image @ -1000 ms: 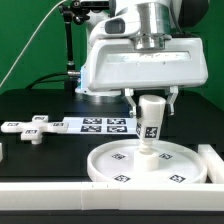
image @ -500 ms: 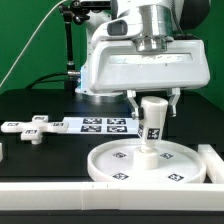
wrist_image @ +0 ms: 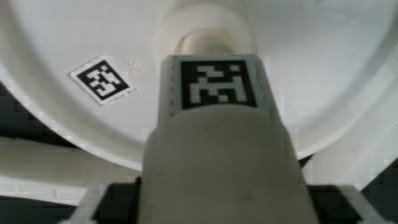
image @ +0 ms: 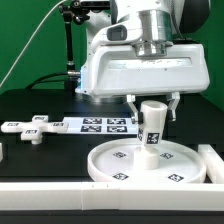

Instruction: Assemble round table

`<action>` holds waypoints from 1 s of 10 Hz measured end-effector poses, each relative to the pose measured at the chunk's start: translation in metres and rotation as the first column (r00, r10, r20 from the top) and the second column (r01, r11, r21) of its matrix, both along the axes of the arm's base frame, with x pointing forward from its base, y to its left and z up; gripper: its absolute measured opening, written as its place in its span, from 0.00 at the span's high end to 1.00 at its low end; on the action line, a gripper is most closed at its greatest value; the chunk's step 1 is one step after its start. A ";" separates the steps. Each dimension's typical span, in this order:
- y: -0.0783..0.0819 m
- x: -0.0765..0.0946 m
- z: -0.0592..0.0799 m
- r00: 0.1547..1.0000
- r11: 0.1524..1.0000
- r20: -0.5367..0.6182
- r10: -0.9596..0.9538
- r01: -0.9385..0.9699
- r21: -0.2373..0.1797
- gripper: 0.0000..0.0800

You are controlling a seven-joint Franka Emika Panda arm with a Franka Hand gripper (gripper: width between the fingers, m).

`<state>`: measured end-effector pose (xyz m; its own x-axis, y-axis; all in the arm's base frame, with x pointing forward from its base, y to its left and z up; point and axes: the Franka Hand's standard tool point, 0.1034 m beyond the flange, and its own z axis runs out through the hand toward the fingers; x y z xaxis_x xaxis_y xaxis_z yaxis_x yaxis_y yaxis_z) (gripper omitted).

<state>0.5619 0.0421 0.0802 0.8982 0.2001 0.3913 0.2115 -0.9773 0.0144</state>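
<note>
Upright cylinder leg [image: 152,132] over round disc [image: 193,163].
My gripper [image: 152,108] has its jaws clamped on the leg's top; the foot probably touches the disc's centre.

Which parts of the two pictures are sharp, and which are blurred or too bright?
Wrist view: the leg fills the picture and blurs close to the lens, yet its tag is readable; the disc looks nearly washed out. Exterior view: even light, no strong glare, edges fairly crisp.
</note>
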 end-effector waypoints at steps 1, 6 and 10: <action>-0.002 -0.003 -0.004 1.000 1.000 -0.001 -0.002 0.002 -0.003 0.49; -0.008 -0.005 -0.005 0.997 1.000 0.074 -0.016 0.017 -0.020 0.42; -0.008 -0.006 -0.001 0.999 1.000 0.047 -0.013 0.014 -0.015 0.19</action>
